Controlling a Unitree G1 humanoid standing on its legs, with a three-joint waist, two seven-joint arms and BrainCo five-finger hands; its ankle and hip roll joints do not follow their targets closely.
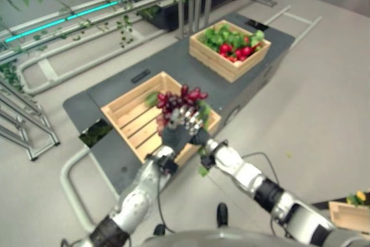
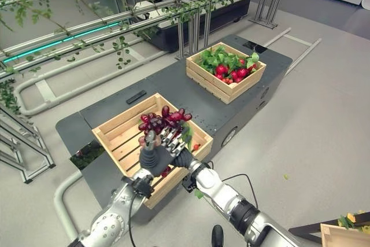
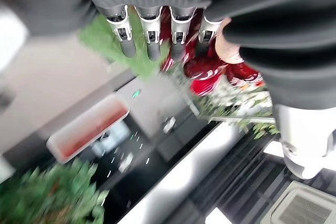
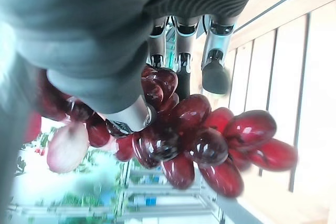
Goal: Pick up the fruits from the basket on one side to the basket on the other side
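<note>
Both hands meet over the near wooden crate (image 2: pixel 124 137), and their dark covers hide much of the grip. The right hand (image 4: pixel 173 51) has its fingers curled around a bunch of dark red grapes (image 4: pixel 210 140), held above the crate's slats. The left hand (image 2: pixel 155 157) presses against the same bunch; its fingers are spread open, not closed on it. Farther along the grey platform (image 2: pixel 173 82), the second crate (image 2: pixel 225 70) holds red fruit among green leaves. No writing is legible.
</note>
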